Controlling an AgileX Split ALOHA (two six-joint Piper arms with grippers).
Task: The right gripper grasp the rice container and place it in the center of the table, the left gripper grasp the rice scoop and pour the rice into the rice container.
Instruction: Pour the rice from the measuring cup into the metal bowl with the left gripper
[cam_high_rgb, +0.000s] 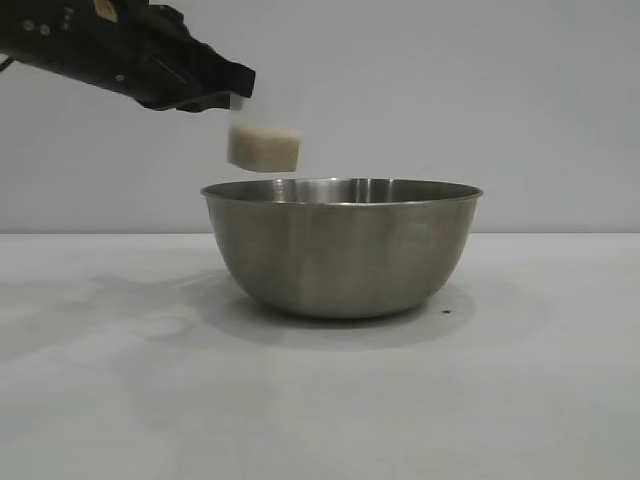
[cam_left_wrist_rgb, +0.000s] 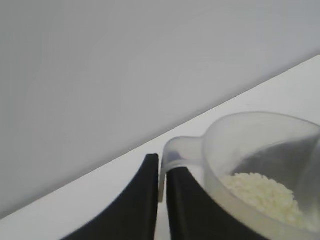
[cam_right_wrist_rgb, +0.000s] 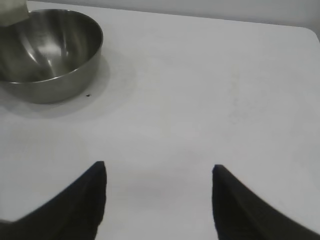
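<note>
Table (cam_high_rgb: 320, 400): a plain white surface fills the foreground, with a tiny dark speck (cam_high_rgb: 446, 311) just beside the bowl's base.
Rice container (cam_high_rgb: 342, 245): a large brushed-steel bowl stands upright near the middle of the table; the right wrist view looks into it and shows bare metal across the part of the inside it takes in.
Rice scoop (cam_high_rgb: 264, 146): a small frosted cup hangs in the air just above the bowl's rim on the left arm's side, close to the rim but not touching it.
Rice (cam_left_wrist_rgb: 265, 195): white grains lie heaped in the bottom of the cup, seen from above only in the left wrist view; from outside they show as a whitish mass through the wall.
Left end effector (cam_left_wrist_rgb: 161, 200): its two black fingers are pressed together on the cup's side loop handle (cam_left_wrist_rgb: 177, 150).
Right end effector (cam_right_wrist_rgb: 157, 200): fingers spread wide and holding nothing, high over bare table well apart from the bowl; it is out of the exterior view.
</note>
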